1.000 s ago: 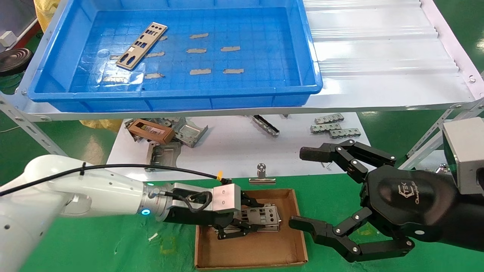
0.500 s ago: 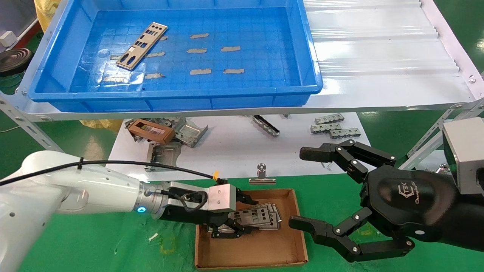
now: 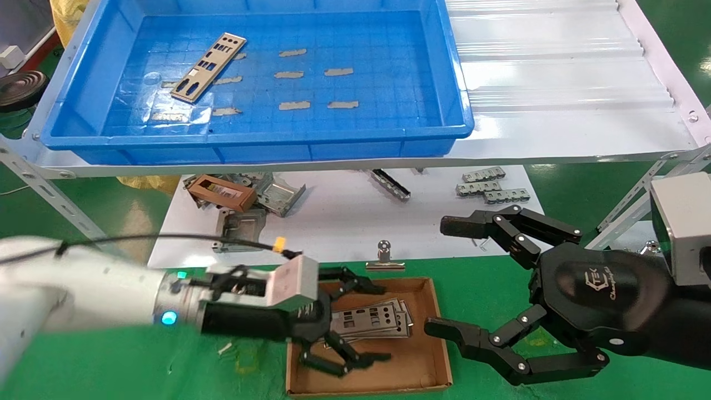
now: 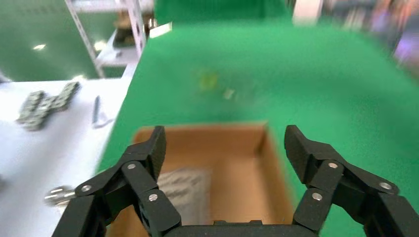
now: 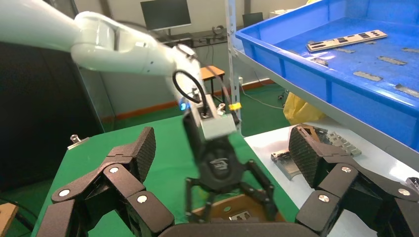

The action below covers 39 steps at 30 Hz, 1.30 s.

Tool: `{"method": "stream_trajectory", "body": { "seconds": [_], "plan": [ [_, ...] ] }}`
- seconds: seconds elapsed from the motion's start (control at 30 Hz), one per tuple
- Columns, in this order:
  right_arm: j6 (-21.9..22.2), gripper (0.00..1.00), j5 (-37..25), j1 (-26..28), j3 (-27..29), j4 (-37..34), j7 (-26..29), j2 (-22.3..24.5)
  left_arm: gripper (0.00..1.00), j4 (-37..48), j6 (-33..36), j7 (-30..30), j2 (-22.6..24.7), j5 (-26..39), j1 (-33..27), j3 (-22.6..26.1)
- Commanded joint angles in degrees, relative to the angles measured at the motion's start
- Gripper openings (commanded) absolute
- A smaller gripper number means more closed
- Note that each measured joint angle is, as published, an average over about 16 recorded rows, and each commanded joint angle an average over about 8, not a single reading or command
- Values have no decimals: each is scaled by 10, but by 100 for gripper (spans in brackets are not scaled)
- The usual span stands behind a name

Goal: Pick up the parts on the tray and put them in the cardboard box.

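Spread empty, the left end effector (image 3: 355, 322) over the cardboard box (image 3: 389, 366) could snag the stacked parts (image 3: 372, 320) when lifting.

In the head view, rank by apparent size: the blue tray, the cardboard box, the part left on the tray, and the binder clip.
1. Blue tray, by far the largest.
2. Cardboard box, though it sits farther from the camera, which shrinks it.
3. Part left on the tray.
4. Binder clip, smallest.

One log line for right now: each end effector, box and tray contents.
left end effector: open over cardboard box | right end effector: open, idle beside box | box: stacked parts | tray: one part left
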Motion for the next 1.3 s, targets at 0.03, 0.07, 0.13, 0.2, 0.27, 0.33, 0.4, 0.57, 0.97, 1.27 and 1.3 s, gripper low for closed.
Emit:
{"method": "stream_trajectory", "body": {
  "seconds": [0.03,0.07,0.13,0.2,0.27,0.33,0.4,0.57,0.97,1.27,1.3],
  "plan": [
    [0,100,0,0,0,0,0,0,100,1,26,-14,-8,-20,13,-9],
    [0,100,0,0,0,0,0,0,100,-1,29,-19,-10,-25,18,-11],
    [0,100,0,0,0,0,0,0,100,-4,32,-22,-13,-30,23,-11],
    [0,100,0,0,0,0,0,0,100,-6,34,-24,-15,-34,27,-12],
    [0,100,0,0,0,0,0,0,100,-7,32,-24,-14,-33,26,-12],
    [0,100,0,0,0,0,0,0,100,-7,31,-23,-14,-32,24,-11],
    [0,100,0,0,0,0,0,0,100,-9,29,-25,-15,-31,24,-13],
    [0,100,0,0,0,0,0,0,100,-38,26,-42,-31,-36,34,-26],
    [0,100,0,0,0,0,0,0,100,-163,13,-118,-101,-63,78,-85],
    [0,100,0,0,0,0,0,0,100,-259,3,-176,-154,-83,112,-130],
    [0,100,0,0,0,0,0,0,100,-269,2,-183,-160,-85,116,-135]
  ]
}}
